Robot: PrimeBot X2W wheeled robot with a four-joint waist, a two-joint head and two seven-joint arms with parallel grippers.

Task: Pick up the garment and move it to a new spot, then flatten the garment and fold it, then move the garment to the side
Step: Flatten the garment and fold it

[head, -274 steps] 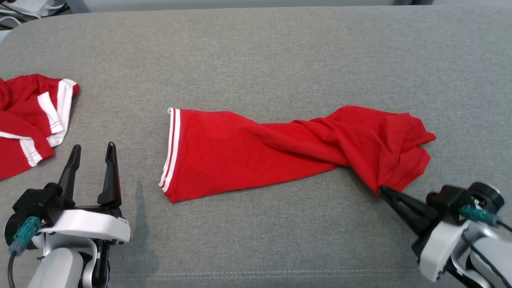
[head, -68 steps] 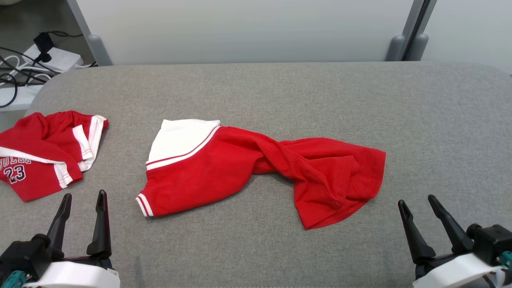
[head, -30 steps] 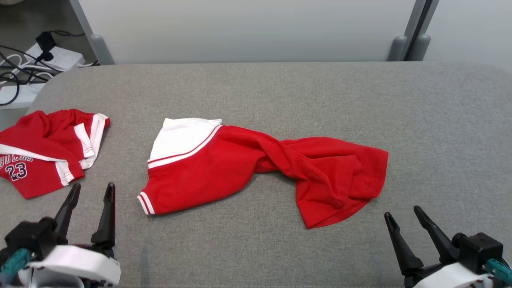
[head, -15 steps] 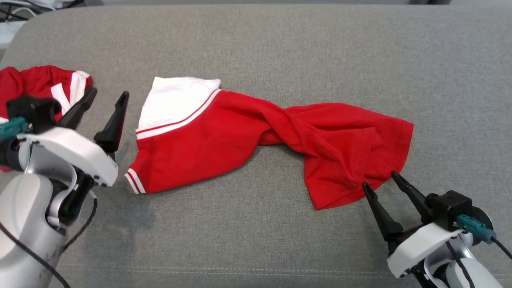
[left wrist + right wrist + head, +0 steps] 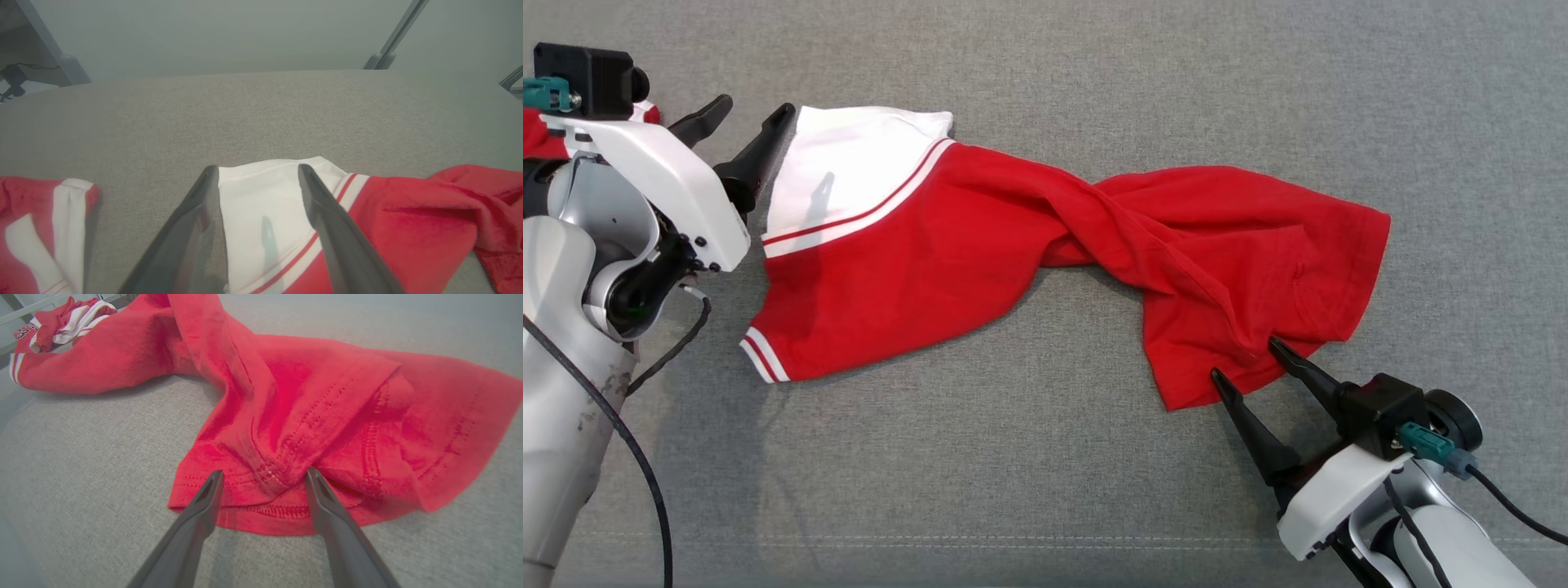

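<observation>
Head view: the garment lies twisted on the pad. Both grippers are spread and empty: the left gripper at the garment's white corner, the right gripper astride its red hem. Pinch both edges firmly, then draw them apart to undo the twist.

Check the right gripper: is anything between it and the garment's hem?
Nothing. In the right wrist view the open right gripper straddles the bunched hem of the red garment, its tips at the cloth's edge, with grey cushion beneath.
</observation>
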